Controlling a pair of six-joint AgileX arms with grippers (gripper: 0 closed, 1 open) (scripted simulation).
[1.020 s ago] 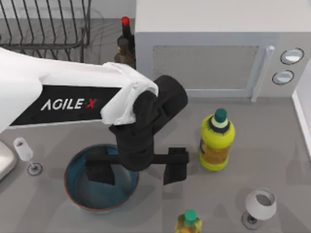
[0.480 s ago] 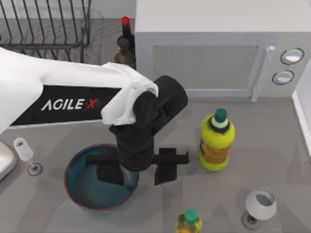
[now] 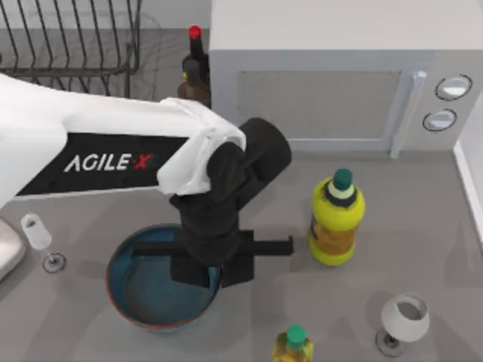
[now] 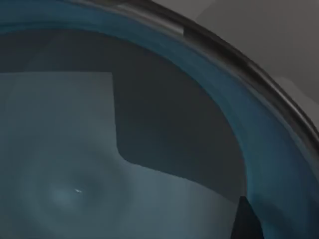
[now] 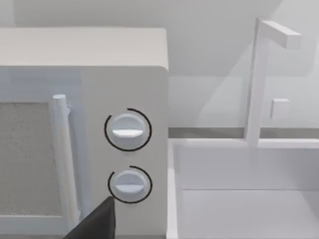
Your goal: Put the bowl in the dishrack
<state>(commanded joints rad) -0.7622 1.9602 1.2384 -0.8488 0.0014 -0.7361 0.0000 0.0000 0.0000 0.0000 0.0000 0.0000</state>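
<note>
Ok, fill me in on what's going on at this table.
The left gripper is closed on the right-hand rim of the bowl, one finger inside and one outside. The bowl sits near the table's front, left of the yellow bottle. The dishrack waits at the back left corner, so the bowl still has to be carried there. The right arm is parked off to the right, its wrist camera facing the microwave.

One bowl (image 3: 151, 290). One dishrack (image 3: 72, 38). One microwave (image 3: 332, 75), with two round knobs (image 3: 453, 87) (image 3: 438, 119). Two yellow bottles with green caps (image 3: 336, 219) (image 3: 293, 347). One dark bottle with a red cap (image 3: 195, 64). Two white wine glasses (image 3: 39, 237) (image 3: 404, 318). One arm (image 3: 113, 151) over the surface (image 3: 423, 226).
</note>
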